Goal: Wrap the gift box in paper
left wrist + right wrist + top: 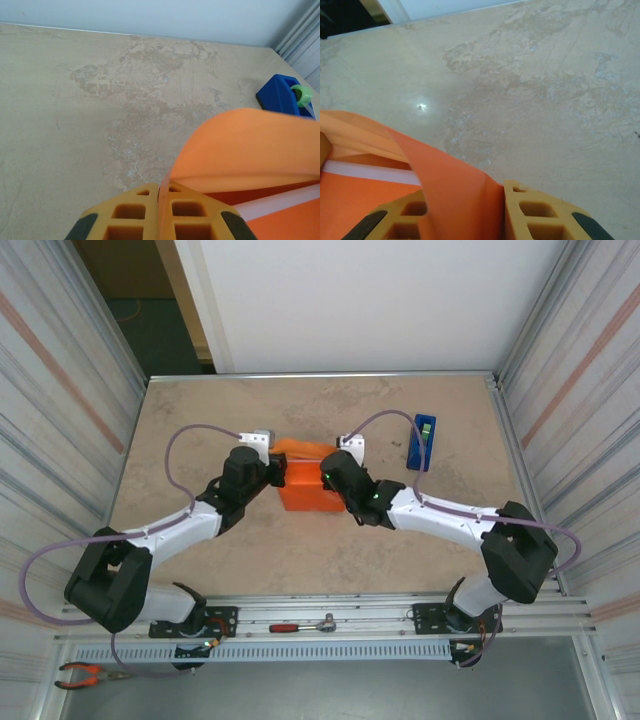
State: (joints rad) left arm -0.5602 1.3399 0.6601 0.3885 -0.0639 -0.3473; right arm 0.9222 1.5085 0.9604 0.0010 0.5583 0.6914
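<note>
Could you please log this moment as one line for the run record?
left gripper: shut on paper | right gripper: jaws apart, paper flap between | tape dispenser: apart from paper, untouched

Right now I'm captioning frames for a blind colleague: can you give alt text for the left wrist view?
The left gripper is shut on the edge of the orange paper, which curls up to its right. Beyond lies the beige table, with a blue tape dispenser at the far right.
</note>
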